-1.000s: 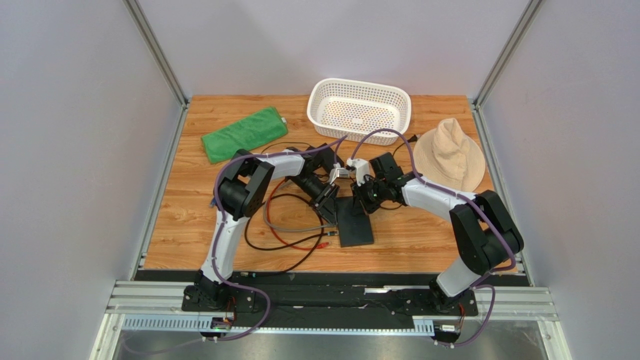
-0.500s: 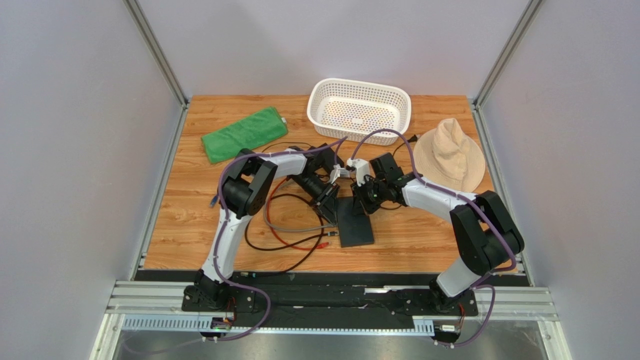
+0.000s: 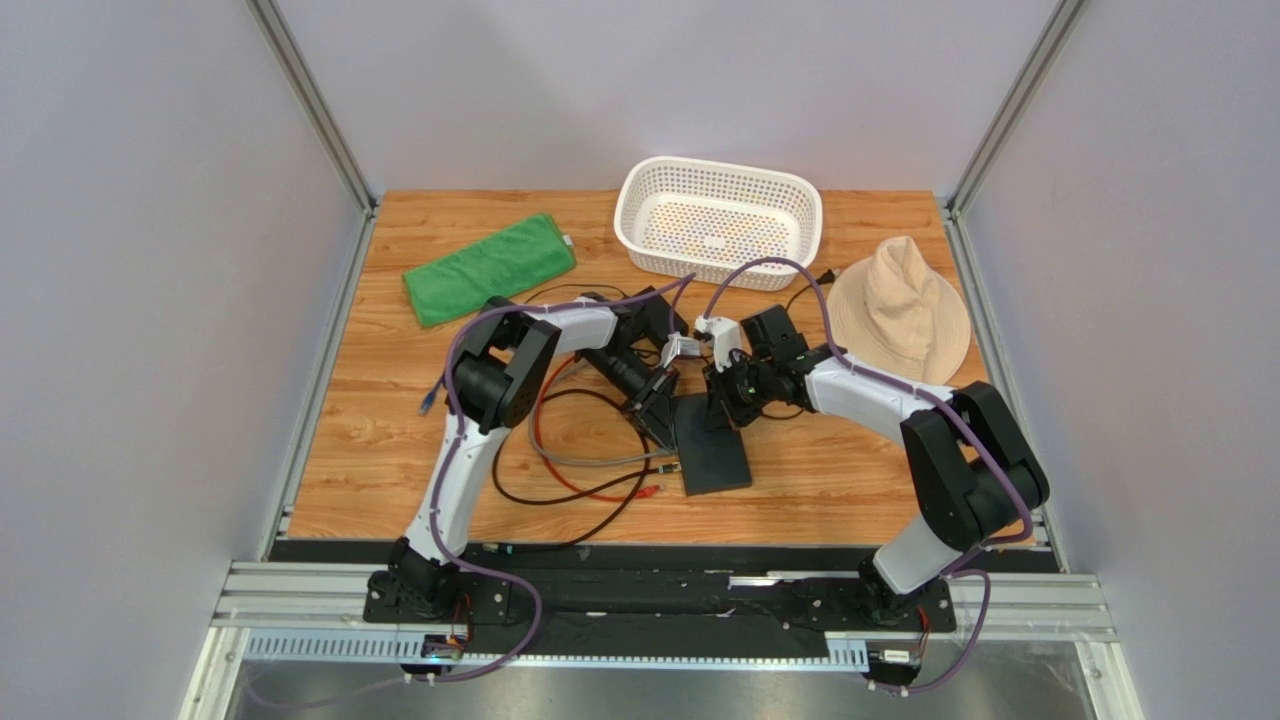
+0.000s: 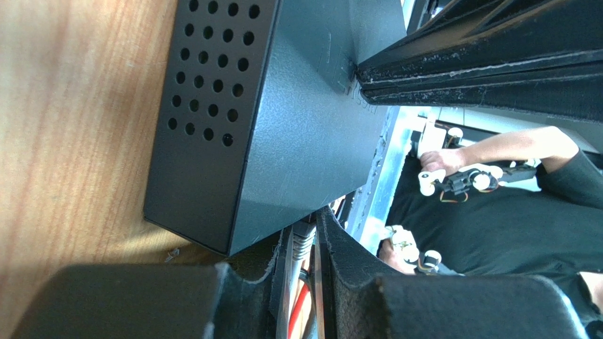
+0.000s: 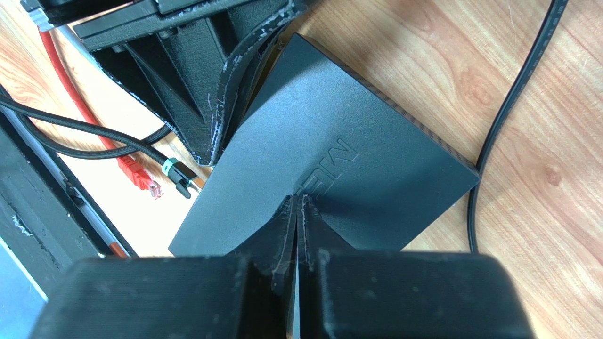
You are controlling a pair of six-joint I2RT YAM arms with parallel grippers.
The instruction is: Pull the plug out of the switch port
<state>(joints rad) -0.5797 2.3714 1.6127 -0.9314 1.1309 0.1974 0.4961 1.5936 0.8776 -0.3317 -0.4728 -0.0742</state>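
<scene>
1. In the top view we are seeing the switch (image 3: 712,447) lying flat near the centre of the table (image 3: 376,450). The left gripper (image 3: 663,416) is at its 10 o'clock corner and the right gripper (image 3: 723,398) at its 12 o'clock end. From up there we cannot tell how either pair of fingers is standing.
2. The left wrist view is giving us that. The left fingers (image 4: 343,268) are squeezing the grey plug (image 4: 302,239) at the switch's edge, with a red cable (image 4: 297,321) running alongside. We cannot tell whether the plug is seated.
3. Both wrist views are showing the right fingers pressed together, their tips resting on the switch's top. A loose red plug (image 5: 145,180) is lying at its 9 o'clock and a black cord (image 5: 509,106) at its 3 o'clock.
4. Against a second ago, we are finding the left arm's elbow shifted slightly toward 3 o'clock. The switch is lying much where it was.
</scene>
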